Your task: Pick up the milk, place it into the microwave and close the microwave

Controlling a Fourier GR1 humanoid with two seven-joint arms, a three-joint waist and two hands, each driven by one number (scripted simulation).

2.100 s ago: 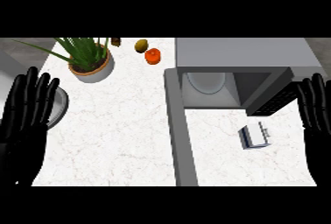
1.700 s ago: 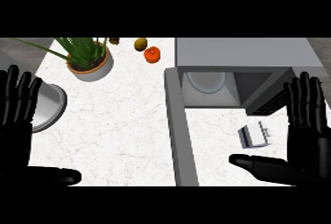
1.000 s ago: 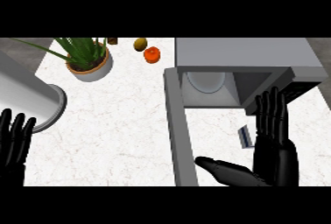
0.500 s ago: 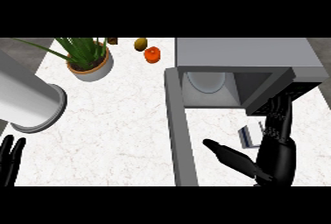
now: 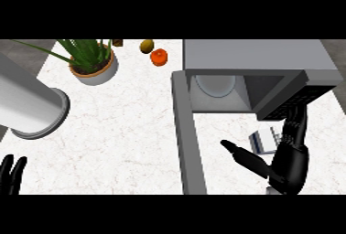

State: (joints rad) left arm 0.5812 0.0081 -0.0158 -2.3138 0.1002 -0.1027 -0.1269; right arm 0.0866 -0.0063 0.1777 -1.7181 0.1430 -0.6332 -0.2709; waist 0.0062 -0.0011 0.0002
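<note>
The milk (image 5: 263,141) is being left on the counter (image 5: 121,137) just in front of the open microwave (image 5: 256,68), partly covered by the right hand (image 5: 289,161), fingers spread straight, nothing gripped. The left hand (image 5: 11,174) is being kept open at the lower-left edge.

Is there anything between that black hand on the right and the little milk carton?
Nothing visible does. The right hand is open right beside the milk, thumb stretched out below the carton, fingers along its far side, with the open microwave just behind it.

A single head view looks steeply down on the counter (image 5: 121,137) (forearms enter from the lower edge).
</note>
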